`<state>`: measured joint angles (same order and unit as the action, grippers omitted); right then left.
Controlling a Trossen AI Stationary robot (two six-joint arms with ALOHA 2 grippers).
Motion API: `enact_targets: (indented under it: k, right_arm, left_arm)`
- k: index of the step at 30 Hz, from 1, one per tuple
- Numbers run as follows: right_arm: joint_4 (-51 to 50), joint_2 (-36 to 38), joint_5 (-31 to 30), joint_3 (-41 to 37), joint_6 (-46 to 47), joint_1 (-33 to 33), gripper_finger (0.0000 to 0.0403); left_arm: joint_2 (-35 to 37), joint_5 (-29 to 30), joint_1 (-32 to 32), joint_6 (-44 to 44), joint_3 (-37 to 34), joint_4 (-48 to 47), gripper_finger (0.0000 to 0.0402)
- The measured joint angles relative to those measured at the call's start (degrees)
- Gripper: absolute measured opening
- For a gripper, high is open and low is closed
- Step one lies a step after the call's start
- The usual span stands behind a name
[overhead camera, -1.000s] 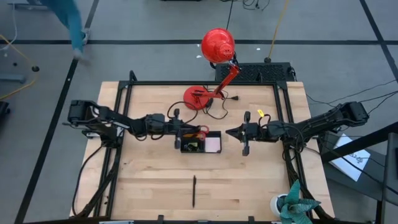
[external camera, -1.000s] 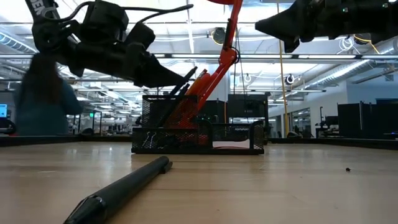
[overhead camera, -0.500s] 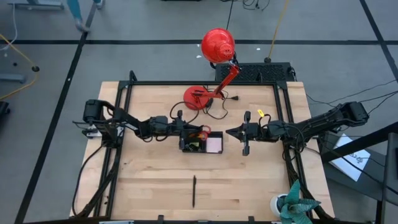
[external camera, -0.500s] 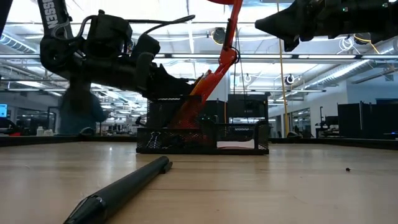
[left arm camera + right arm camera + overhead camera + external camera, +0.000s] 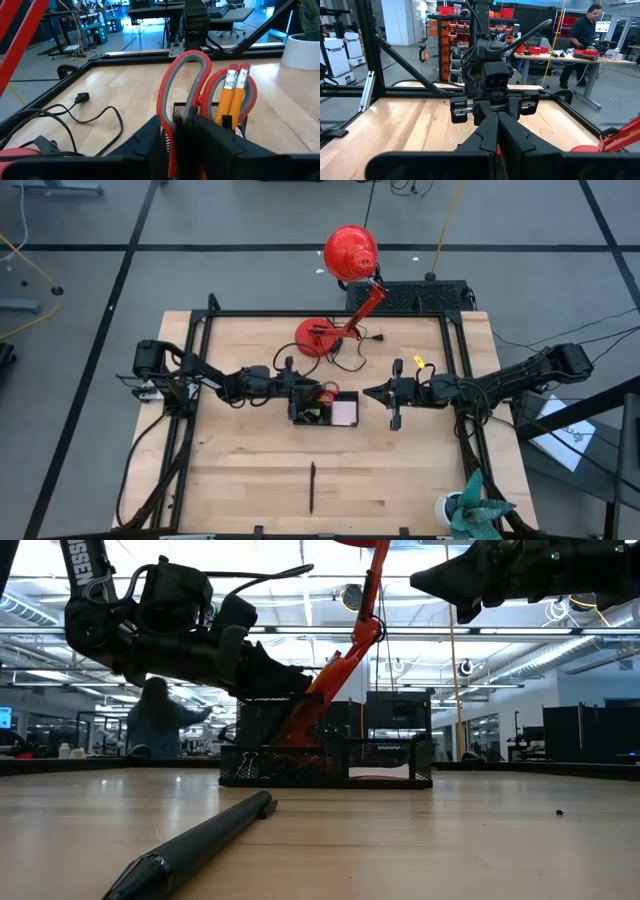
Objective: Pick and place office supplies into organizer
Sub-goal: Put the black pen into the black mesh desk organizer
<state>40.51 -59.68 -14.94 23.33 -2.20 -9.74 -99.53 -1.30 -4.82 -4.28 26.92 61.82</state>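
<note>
The black mesh organizer (image 5: 345,398) (image 5: 380,755) stands mid-table. Its tall section holds the red-handled scissors (image 5: 182,65) and two orange pencils (image 5: 234,95), standing upright. The pink sticky pad (image 5: 343,413) lies in the low section. My left gripper (image 5: 299,390) (image 5: 184,127) sits over the tall section, opening around a black pen (image 5: 188,116). My right gripper (image 5: 368,392) (image 5: 496,125) hovers shut just right of the organizer, above table height. Another black pen (image 5: 311,487) (image 5: 200,838) lies flat near the table's near edge. My left gripper is letting go of the black pen's upper end (image 5: 188,119). It comes in from the table's left, slanting down over the tall section. The pen's lower part is hidden inside the mesh, next to the scissors' handle loops.
The red desk lamp stands with its base (image 5: 318,337) just beyond the organizer; its cord (image 5: 350,362) trails on the wood. A small yellow piece (image 5: 419,362) shows by the right arm. A potted plant (image 5: 470,510) sits at the near right corner. A person (image 5: 160,720) stands in the room behind.
My left gripper has moved right toward the organizer and down, taking the tilted black pen into the tall section until its shaft is hidden by the mesh. It has stayed in place for the last half second. The organizer has shifted slightly to the right. The right arm has not moved.
</note>
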Motion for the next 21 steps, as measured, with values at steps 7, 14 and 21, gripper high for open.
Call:
enact_targets:
  k: [7, 14, 21]
  right_arm:
    - [-0.02, 0.0, 0.02, 0.0, 0.0, 0.0, 0.0004]
    - [-0.47, 0.0, 0.04, 0.03, 0.0, -0.02, 0.0004]
    - [-4.4, 0.0, 0.04, 0.04, -0.01, -0.09, 0.0004]
  left_arm:
    - [2.99, 0.47, 0.27, -2.06, -0.25, -1.62, 0.019]
    - [18.6, 5.39, 6.02, -8.72, -0.2, -9.43, 0.0208]
    - [35.56, 11.25, 22.24, -0.68, -0.4, -41.2, 0.0128]
